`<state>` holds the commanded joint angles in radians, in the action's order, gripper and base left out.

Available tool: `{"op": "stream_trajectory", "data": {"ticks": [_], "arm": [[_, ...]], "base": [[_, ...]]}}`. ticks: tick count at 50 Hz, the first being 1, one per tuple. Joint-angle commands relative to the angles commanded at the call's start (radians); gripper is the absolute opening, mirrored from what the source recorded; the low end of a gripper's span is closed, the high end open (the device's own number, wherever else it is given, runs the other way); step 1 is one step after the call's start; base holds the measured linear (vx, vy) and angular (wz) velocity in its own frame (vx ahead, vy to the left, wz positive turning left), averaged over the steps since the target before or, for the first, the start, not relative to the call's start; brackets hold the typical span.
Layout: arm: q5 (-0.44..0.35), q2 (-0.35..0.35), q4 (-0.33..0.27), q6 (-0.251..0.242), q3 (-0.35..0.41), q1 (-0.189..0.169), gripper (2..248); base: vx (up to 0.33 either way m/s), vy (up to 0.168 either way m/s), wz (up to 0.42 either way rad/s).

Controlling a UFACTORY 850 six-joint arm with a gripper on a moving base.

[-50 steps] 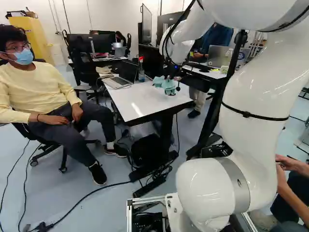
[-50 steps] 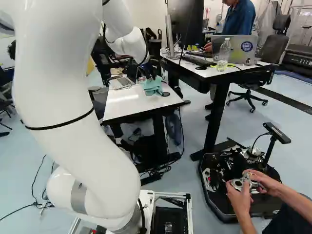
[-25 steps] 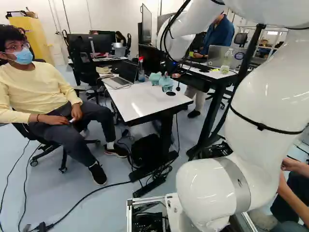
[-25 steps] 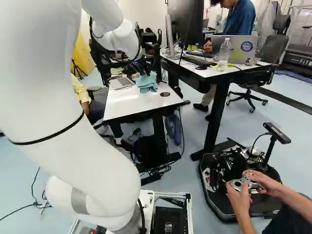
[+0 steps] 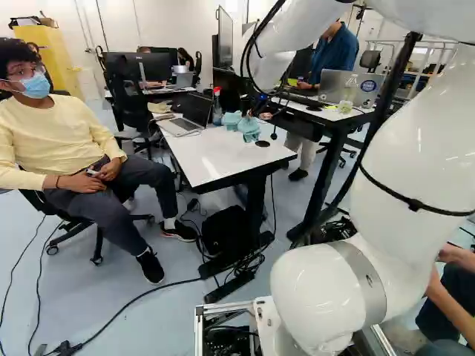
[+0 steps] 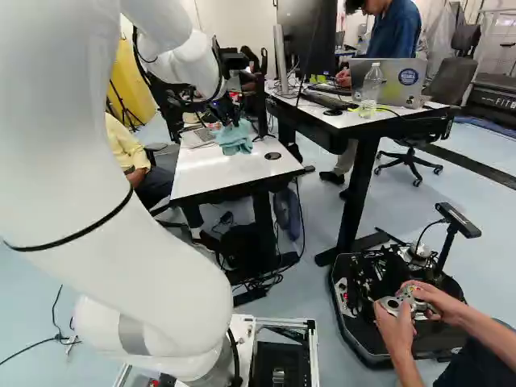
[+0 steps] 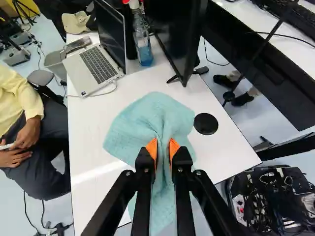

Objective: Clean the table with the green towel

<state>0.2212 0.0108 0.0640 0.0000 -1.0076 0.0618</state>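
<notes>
While the gripper (image 7: 163,144) clenches the green towel (image 7: 158,114), wide wipes risk knocks

Ahead-left of the gripper, a long sweep could shove the laptop (image 7: 98,65); farther ahead, it could topple the spray bottle (image 7: 142,45). Beneath, the towel spreads over the desk (image 7: 87,132); ahead-right, the monitor (image 7: 178,39) could snag it.
</notes>
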Motion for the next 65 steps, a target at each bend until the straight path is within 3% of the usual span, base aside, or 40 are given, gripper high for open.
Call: {"op": "stream_trajectory", "data": {"ticks": [29,65], "arm": [[0.010,0.053,0.004,0.000,0.052,0.064,51],[0.079,0.040,0.013,0.000,0.040,0.127,51]], "base": [[0.000,0.000,0.000],[0.000,0.000,0.000]]}}
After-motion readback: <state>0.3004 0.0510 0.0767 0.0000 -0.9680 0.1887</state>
